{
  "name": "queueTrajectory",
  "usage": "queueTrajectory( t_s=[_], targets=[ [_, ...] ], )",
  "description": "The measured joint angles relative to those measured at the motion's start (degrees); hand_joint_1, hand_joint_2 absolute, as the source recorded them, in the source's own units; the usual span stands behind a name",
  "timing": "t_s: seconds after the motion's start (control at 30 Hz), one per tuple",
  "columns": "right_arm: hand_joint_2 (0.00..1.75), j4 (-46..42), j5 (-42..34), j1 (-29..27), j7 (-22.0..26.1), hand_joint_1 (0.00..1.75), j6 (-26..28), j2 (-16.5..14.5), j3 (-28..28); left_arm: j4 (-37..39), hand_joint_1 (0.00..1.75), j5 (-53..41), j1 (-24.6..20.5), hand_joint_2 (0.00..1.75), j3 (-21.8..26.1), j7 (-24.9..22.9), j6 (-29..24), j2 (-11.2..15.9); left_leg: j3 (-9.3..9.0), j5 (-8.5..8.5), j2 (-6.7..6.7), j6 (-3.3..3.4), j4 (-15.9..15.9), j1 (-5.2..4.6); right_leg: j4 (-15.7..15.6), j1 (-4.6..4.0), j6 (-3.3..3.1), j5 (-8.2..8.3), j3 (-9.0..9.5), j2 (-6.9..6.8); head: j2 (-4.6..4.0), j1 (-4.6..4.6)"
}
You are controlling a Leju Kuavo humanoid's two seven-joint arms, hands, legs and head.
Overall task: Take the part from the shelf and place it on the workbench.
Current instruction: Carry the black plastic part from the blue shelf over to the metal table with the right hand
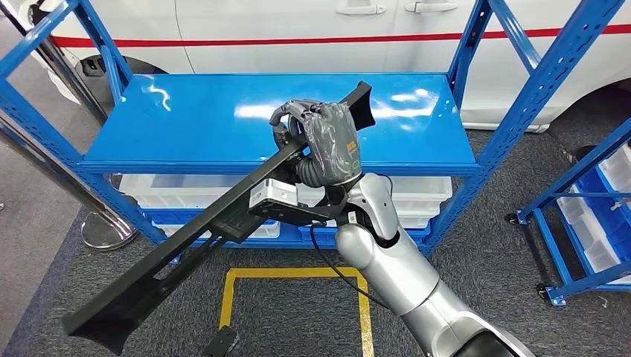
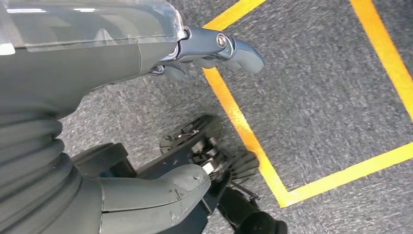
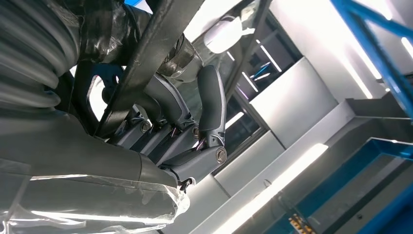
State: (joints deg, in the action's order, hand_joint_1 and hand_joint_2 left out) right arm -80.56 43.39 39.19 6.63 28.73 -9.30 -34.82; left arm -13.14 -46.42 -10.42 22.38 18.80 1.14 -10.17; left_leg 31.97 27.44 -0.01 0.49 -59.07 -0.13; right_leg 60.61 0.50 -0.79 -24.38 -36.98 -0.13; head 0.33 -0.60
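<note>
Head view: right hand (image 1: 327,137) gripping long black part (image 1: 186,245) above blue shelf (image 1: 186,126).
Right wrist view: fingers (image 3: 212,105) curled round part; left wrist view: left hand (image 2: 214,48) empty, fingers apart, over carpet.

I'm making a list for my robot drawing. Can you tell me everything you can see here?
Part: one, black, long, tilted, held over the floor and the shelf's front edge.
Shelf: one, blue metal, in front of the robot, top board bare.
Bins: a few, clear plastic, on the lower level of the shelf.
Car: one, white with a red stripe, behind the shelf.
Floor marking: one, yellow outline, on the grey carpet.
Second rack: one, blue, at the right.
Metal posts: two, silver, at the left.
Right hand: one, grey, grips the part.
Left hand: one, grey, hangs over the floor, holding nothing.
</note>
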Motion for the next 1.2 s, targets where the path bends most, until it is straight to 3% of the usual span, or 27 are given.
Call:
queueTrajectory(
  t_s=[0.1,0.17,0.23,0.27,0.3,0.33,0.43,0.47,0.6,0.67,0.73,0.8,0.83,0.87,0.93,1.0,1.1,1.13,1.2],
  targets=[
    [1.75,-0.31,-0.05,0.02,0.02,1.75,-0.11,-0.05,0.00,0.00,0.00,0.08,0.06,1.75,0.02,-0.19,0.00,-0.25,0.16,-1.26,0.09,1.01,1.01,0.03,0.10,0.11,1.04,-0.11,-0.35,0.03,0.00,0.00],
    [1.75,-0.50,-0.09,0.03,0.03,1.75,-0.22,-0.04,0.00,0.00,0.00,0.15,-0.07,1.75,0.02,-0.30,-0.01,-0.48,0.53,-2.27,0.30,1.70,1.75,0.22,3.47,0.15,1.40,-3.30,-1.70,0.11,0.00,0.02],
    [1.75,-0.57,-0.13,-0.15,0.02,1.75,-0.40,0.00,0.00,0.00,0.00,0.20,-0.13,1.75,0.02,-0.45,-0.01,-0.62,1.48,-2.86,0.42,2.05,1.63,0.09,10.39,0.21,1.69,-7.87,-4.12,0.14,0.00,0.02],
    [1.75,-0.57,-0.13,-0.29,0.02,1.75,-0.52,0.04,0.00,0.00,0.00,0.20,-0.10,1.75,0.02,-0.56,-0.01,-0.66,2.06,-3.13,0.45,2.09,1.42,0.07,13.33,0.25,1.84,-9.23,-4.91,0.14,0.00,0.02],
    [1.75,-0.57,-0.14,-0.42,0.01,1.75,-0.66,0.09,0.00,0.00,0.00,0.21,-0.07,1.75,0.02,-0.64,-0.01,-0.68,2.65,-3.36,0.46,2.07,1.17,0.07,14.54,0.30,1.96,-9.49,-4.88,0.13,0.00,0.01],
    [1.75,-0.57,-0.14,-0.48,0.01,1.75,-0.77,0.12,0.00,0.00,0.00,0.22,-0.06,1.75,0.02,-0.71,-0.02,-0.70,3.23,-3.56,0.46,1.98,0.85,0.10,13.54,0.36,2.03,-8.68,-3.71,0.11,0.00,0.02],
    [1.75,-0.69,-0.13,-0.47,0.03,1.75,-0.96,0.11,0.00,0.00,0.00,0.23,-0.09,1.75,0.02,-0.75,-0.02,-0.75,4.73,-3.94,0.42,1.47,-0.31,0.14,3.65,0.41,1.83,-5.34,2.88,0.14,0.00,0.00],
    [1.75,-0.76,-0.13,-0.46,0.03,1.75,-0.98,0.09,0.00,0.00,0.00,0.23,-0.10,1.75,0.02,-0.75,-0.02,-0.76,5.04,-4.10,0.40,1.18,-0.60,0.09,1.60,0.31,1.58,-4.88,3.99,0.21,0.00,0.01],
    [1.75,-0.86,-0.15,-0.41,0.03,1.75,-1.01,0.05,0.00,0.00,0.00,0.23,-0.07,1.75,0.02,-0.77,-0.03,-0.77,5.89,-4.49,0.30,-0.33,-0.95,0.15,0.44,0.15,-0.14,-3.74,3.47,0.37,0.00,0.00],
    [1.75,-0.87,-0.15,-0.38,0.03,1.75,-1.01,0.00,0.00,0.00,0.00,0.23,-0.04,1.75,0.02,-0.78,-0.04,-0.77,7.25,-1.31,0.25,-1.00,-3.89,0.38,0.20,0.27,-1.06,-2.80,2.65,0.21,0.00,-0.01],
    [1.75,-0.86,-0.15,-0.39,0.03,1.75,-1.02,-0.05,0.00,0.00,0.00,0.23,-0.03,1.75,0.02,-0.77,-0.04,-0.78,9.31,3.64,0.26,-1.50,-10.51,0.54,0.21,0.16,-1.47,-1.92,1.55,0.13,0.00,-0.01],
    [1.75,-0.85,-0.15,-0.44,0.03,1.75,-1.03,-0.05,0.00,0.00,0.00,0.23,-0.02,1.75,0.02,-0.78,-0.04,-0.78,9.94,5.58,0.27,-1.65,-15.43,0.62,0.25,0.02,-1.50,-1.01,0.34,0.10,0.00,-0.02],
    [1.75,-0.85,-0.15,-0.45,0.03,1.75,-1.03,-0.05,0.00,0.00,0.00,0.23,-0.02,1.75,0.02,-0.78,-0.04,-0.78,8.95,4.93,0.26,-1.58,-15.29,0.62,0.27,-0.02,-1.47,-0.56,-0.25,0.09,0.00,-0.02],
    [1.75,-0.86,-0.15,-0.45,0.03,1.75,-1.03,-0.05,0.00,0.00,0.00,0.23,-0.05,1.75,0.02,-0.78,-0.03,-0.78,6.81,3.53,0.25,-1.38,-12.88,0.60,0.29,-0.04,-1.41,-0.14,-0.75,0.11,0.00,-0.02],
    [1.75,-0.89,-0.15,-0.38,0.03,1.75,-1.05,-0.05,0.00,-0.03,0.00,0.23,-0.25,1.75,0.02,-0.77,0.01,-0.75,1.11,1.71,0.18,-0.74,-5.00,0.39,0.30,-0.07,-1.13,0.60,-1.39,0.13,0.00,-0.02],
    [1.75,-0.90,-0.15,-0.24,0.06,1.75,-1.10,-0.07,0.00,-0.06,0.00,0.25,-0.53,1.75,0.02,-0.76,0.07,-0.72,-2.01,1.57,0.08,-0.18,0.07,-0.05,0.11,0.06,-0.51,1.35,-1.61,0.08,0.00,-0.02],
    [1.75,-0.90,-0.15,-0.12,0.12,1.75,-1.18,-0.08,0.00,-0.07,0.00,0.27,-0.68,1.75,0.03,-0.76,0.15,-0.68,-1.91,0.34,0.20,0.71,1.65,-0.30,-0.52,0.29,0.53,2.29,-1.72,0.08,0.00,-0.01],
    [1.75,-0.90,-0.16,-0.06,0.12,1.75,-1.20,-0.05,0.00,-0.07,0.00,0.29,-0.73,1.75,0.04,-0.75,0.19,-0.68,-1.76,-0.45,0.34,1.10,2.21,-0.19,-0.10,0.29,0.77,1.48,-1.99,0.11,0.00,0.01],
    [1.75,-0.89,-0.17,0.05,0.12,1.75,-1.22,0.02,0.00,-0.07,0.00,0.43,-0.87,1.75,0.04,-0.67,0.27,-0.70,-1.03,-1.94,0.61,1.80,2.93,0.03,3.84,0.29,1.15,-2.88,-3.33,0.16,0.00,0.02]
  ],
)
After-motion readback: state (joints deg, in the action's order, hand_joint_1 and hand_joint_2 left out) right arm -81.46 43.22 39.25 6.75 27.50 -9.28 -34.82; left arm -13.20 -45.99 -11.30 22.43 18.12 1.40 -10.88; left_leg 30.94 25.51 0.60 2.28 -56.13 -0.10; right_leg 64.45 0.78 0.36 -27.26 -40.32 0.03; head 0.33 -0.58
